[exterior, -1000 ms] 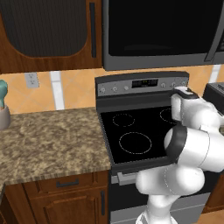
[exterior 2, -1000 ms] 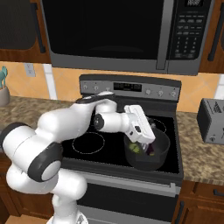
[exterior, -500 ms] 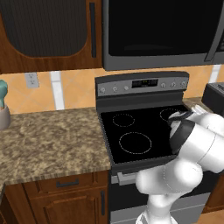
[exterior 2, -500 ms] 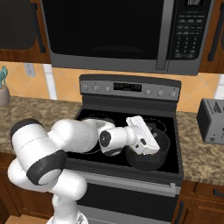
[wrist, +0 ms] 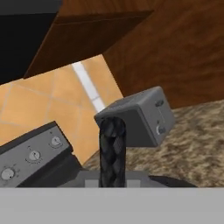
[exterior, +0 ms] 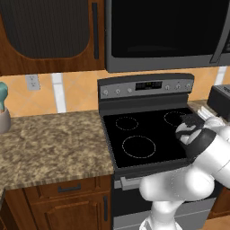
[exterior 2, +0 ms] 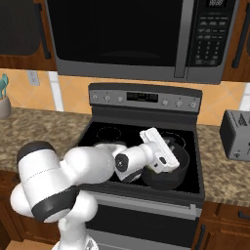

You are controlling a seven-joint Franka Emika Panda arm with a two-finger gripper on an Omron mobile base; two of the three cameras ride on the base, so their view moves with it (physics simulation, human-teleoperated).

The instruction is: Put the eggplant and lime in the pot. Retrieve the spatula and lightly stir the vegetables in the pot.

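Note:
The dark low-sided pot [exterior 2: 181, 161] stands on the stove's front right burner. My white hand [exterior 2: 158, 149] is tilted low over the pot's left rim and hides what is inside, so the eggplant and lime are hidden. In the hand view, the spatula's thin black handle [wrist: 112, 146] rises straight up from between my fingers. The gripper [wrist: 112, 180] is shut on that handle. The spatula's metal head is out of sight. In the left base view my elbow covers most of the pot.
A black glass stovetop [exterior: 139, 134] with a control panel [exterior 2: 146, 97] lies under a microwave [exterior 2: 132, 34]. A grey toaster [exterior 2: 237, 134] sits on the right counter, also seen in the hand view [wrist: 140, 116]. A utensil jar [exterior: 3, 112] stands on the far left of the granite counter [exterior: 49, 143].
The arm has folded down and the hand has dropped from above the pot to its left rim. The grip on the handle stays shut.

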